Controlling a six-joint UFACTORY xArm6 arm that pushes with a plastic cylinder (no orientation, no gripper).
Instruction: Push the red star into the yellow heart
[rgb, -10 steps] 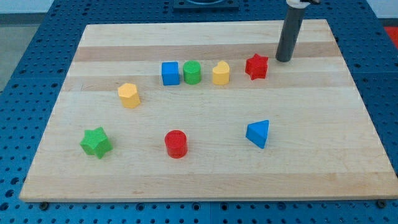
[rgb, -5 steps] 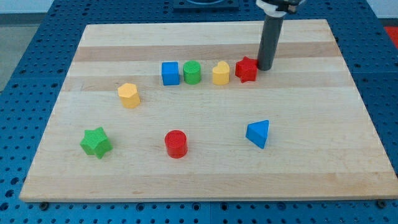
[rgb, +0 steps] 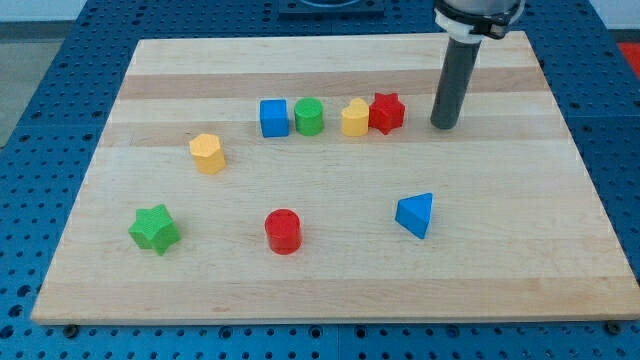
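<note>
**Red star against the yellow heart, my tip off to the side**

My tool is a plain dark rod with nothing to open or clench, so it grips nothing. My tip (rgb: 444, 126) rests on the pale wooden tabletop (rgb: 330, 285) toward the view's upper right. It stands near the red star-shaped block (rgb: 386, 112), on that block's right in the view, with a bare strip of wood between the two, so I am not touching it.

The red star-shaped block sits touching the right side of the yellow heart-shaped block (rgb: 354, 118). These two close a loose row running across the upper middle of the tabletop. Just left of the heart comes a green cylinder block (rgb: 309, 117), and beside that a blue cube block (rgb: 274, 118), the two touching or nearly so.

Further toward the view's left, and a little lower, a yellow hexagonal block (rgb: 207, 154) stands alone. Along the lower part of the tabletop, well apart from each other, lie a green star-shaped block (rgb: 154, 229) at the left, a red cylinder block (rgb: 283, 231) in the middle, and a blue triangular block (rgb: 415, 214) toward the right, well below my tip.
</note>
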